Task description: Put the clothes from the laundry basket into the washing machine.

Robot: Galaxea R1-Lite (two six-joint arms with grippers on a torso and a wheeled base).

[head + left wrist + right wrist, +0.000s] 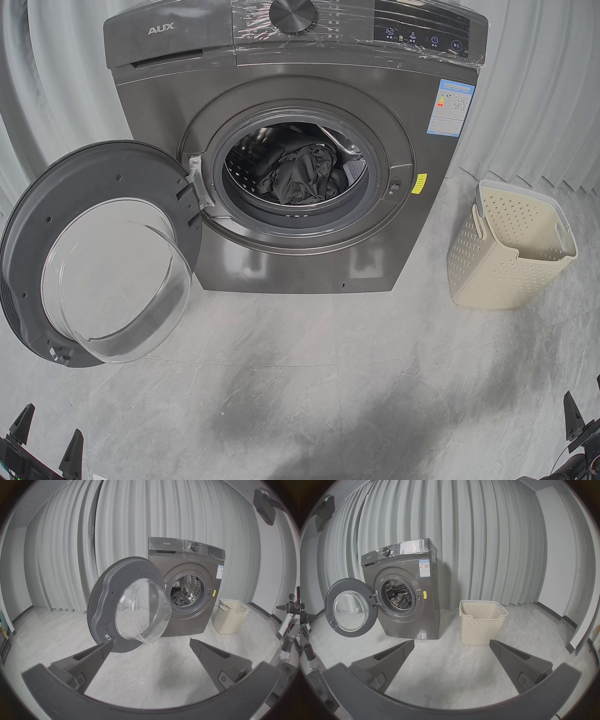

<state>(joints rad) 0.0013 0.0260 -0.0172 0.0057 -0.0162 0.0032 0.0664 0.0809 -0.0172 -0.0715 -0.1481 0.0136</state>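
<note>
Floor (312, 387): lay as a broad grey stretch between the grippers and the washing machine, bounded behind by a pleated curtain (537, 94).
Washing machine (294, 262): stood upright with its back to the curtain, round opening facing the robot.
Door (94, 181): hung wide open from the hinge on the opening's left edge, jutting out over the floor on the left, glass bowl turned outward.
Clothes (303, 175): sat inside the drum as a dark, crumpled heap, piled low and toward the front lip; showed no clear long axis, with folds running every way.
Laundry basket (494, 275): stood on the floor to the right of the machine, near but apart from it, open top tilted toward the camera in the head view; cream, perforated walls, paler rim.
Left gripper (150, 645): hung low at the left, well apart from the door, fingers spread wide, gripping nothing.
Right gripper (451, 644): hung low at the right, well short of the basket, fingers likewise spread wide, gripping nothing.
</note>
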